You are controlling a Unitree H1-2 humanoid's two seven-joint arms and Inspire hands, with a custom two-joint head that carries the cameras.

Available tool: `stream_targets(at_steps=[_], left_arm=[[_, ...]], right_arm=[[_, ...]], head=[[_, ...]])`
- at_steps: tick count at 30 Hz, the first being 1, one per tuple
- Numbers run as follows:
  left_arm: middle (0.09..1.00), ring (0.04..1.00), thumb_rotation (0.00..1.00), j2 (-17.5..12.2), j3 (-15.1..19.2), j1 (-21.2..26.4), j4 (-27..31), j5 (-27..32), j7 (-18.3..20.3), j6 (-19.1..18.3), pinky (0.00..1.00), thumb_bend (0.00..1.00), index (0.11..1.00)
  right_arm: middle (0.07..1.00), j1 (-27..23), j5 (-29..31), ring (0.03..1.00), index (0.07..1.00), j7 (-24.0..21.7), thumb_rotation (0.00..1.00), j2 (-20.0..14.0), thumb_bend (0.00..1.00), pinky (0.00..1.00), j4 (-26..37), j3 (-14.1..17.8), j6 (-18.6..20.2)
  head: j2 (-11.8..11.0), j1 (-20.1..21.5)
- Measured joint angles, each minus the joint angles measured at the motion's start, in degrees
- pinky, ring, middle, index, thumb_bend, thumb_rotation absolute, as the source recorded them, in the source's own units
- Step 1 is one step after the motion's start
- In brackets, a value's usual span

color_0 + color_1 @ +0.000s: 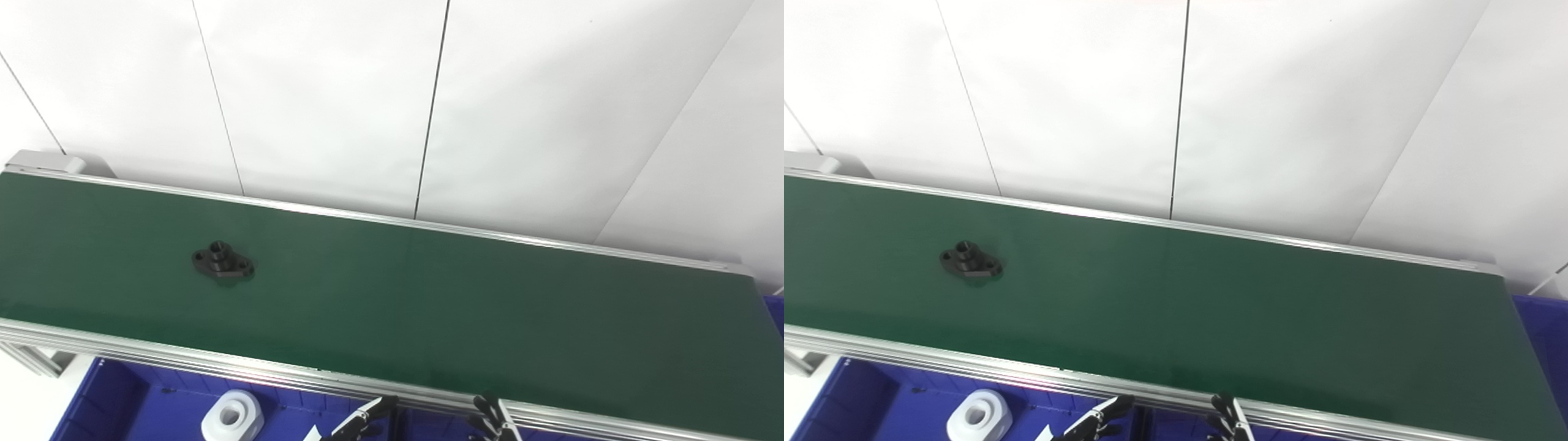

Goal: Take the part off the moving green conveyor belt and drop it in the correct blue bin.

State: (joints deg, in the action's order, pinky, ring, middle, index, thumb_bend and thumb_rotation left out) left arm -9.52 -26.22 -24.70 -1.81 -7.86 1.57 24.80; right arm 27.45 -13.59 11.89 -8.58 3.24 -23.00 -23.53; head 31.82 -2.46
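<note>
On the green conveyor belt [429, 294], in the left eye view, a black part [223, 261] lies flat toward the belt's left end, about midway between the far rail and the near rail. It has a short round collar standing up in its middle and a hole in each flange ear. No hand touches it. Below the belt's near rail, a blue bin [122, 404] shows at the bottom left, and a white part [233, 418] with a round hole rests inside it. Just below the near rail, near the middle of the belt's length, only the fingertips of the left hand [361, 419] and the right hand [495, 419] rise from the bottom edge. The left fingertips point up and to the right, the right ones up and to the left. Both hands are well apart from the black part. They hold nothing that I can see, but so little of them shows that I cannot tell if the fingers are spread or pressed together.

In the right eye view, the same scene sits a little more to the left. A second blue bin [1543, 324] appears past the belt's right end.
</note>
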Motion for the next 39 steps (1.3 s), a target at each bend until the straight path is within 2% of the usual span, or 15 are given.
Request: stream_targets(at_steps=[4,7,9,12,14,18,20,24,29,32,34,36,39], left_arm=[[0.918,0.92,0.85,0.0,0.19,-0.08,0.41,0.01,0.0,0.0,0.86,0.83,0.891],[0.921,0.925,0.86,-0.02,0.26,-0.07,0.9,0.0,0.01,0.0,0.87,0.83,0.894],[0.92,0.925,0.85,-0.01,0.22,-0.06,0.89,0.03,0.09,0.0,0.87,0.83,0.892],[0.918,0.927,0.83,0.07,0.2,-0.1,0.89,0.05,0.15,0.0,0.88,0.84,0.889],[0.915,0.923,0.83,0.15,0.15,-0.16,0.9,0.53,0.2,0.0,0.87,0.85,0.885],[0.92,0.928,0.83,0.21,0.08,-0.23,1.09,1.08,0.39,0.0,0.88,0.84,0.887],[0.917,0.925,0.83,0.33,-0.13,-0.23,1.13,1.2,0.39,0.0,0.88,0.85,0.884],[0.916,0.926,0.83,0.39,-0.32,-0.26,1.23,1.14,0.37,0.0,0.88,0.84,0.888],[0.921,0.932,0.82,0.4,-0.29,-0.48,1.92,0.88,0.37,0.0,0.89,0.84,0.892],[0.921,0.93,0.83,0.42,-0.3,-0.56,2.0,0.9,0.39,0.0,0.89,0.83,0.894],[0.915,0.922,0.83,0.5,-0.25,-0.65,1.99,0.7,0.38,0.0,0.88,0.85,0.885],[0.905,0.908,0.83,0.64,-0.29,-0.67,1.99,0.32,0.14,0.0,0.85,0.83,0.877],[0.907,0.916,0.84,0.87,-0.6,-0.58,1.95,-0.27,-0.23,0.0,0.87,0.83,0.885]], right_arm=[[0.806,-0.49,-5.01,0.678,0.91,3.23,0.95,-0.13,0.77,0.57,4.01,-0.13,-0.02],[0.808,-2.23,-8.74,0.69,0.882,5.16,0.98,-0.08,0.77,0.58,7.64,0.25,-0.21],[0.804,-4.11,-10.06,0.714,0.871,5.04,0.95,0.02,0.77,0.59,8.26,0.94,-0.29],[0.833,-6.55,-9.59,0.765,0.866,3.96,0.86,0.32,0.78,0.64,8.4,2.78,-0.28],[0.849,-7.64,-9.03,0.765,0.879,2.54,0.8,0.49,0.82,0.63,8.59,3.98,-0.25],[0.844,-9.81,-9.91,0.754,0.889,0.63,0.8,1.61,0.87,0.61,9.29,5.95,0.6],[0.845,-11.35,-10.99,0.767,0.879,-0.76,0.8,2.71,0.89,0.63,9.97,6.69,2.53],[0.865,-16.1,-14.72,0.801,0.865,-4.57,0.84,3.11,0.87,0.66,11.28,7.2,6.09],[0.849,-21.53,-20.81,0.796,0.829,-9.79,0.86,3.28,0.89,0.67,11.72,7.24,12.96],[0.851,-24.63,-23.78,0.801,0.823,-13.06,0.84,4.02,0.91,0.66,12.24,6.87,17.58],[0.851,-26.62,-25.11,0.799,0.819,-15.06,0.79,4.52,0.93,0.65,12.26,6.49,20.12],[0.846,-28.96,-26.36,0.796,0.818,-16.53,0.75,5.05,0.94,0.65,11.86,6.06,21.74],[0.844,-32.68,-28.8,0.796,0.823,-18.02,0.74,5.93,0.95,0.65,10.31,5.36,24.35]], head=[[0.7,0.18],[0.88,0.7],[0.97,1.06],[0.79,0.7],[0.97,0.88],[1.41,1.32],[1.58,1.32],[1.76,1.23],[1.5,1.32],[1.58,1.23],[1.58,0.97],[1.67,0.71],[1.67,0.44]])
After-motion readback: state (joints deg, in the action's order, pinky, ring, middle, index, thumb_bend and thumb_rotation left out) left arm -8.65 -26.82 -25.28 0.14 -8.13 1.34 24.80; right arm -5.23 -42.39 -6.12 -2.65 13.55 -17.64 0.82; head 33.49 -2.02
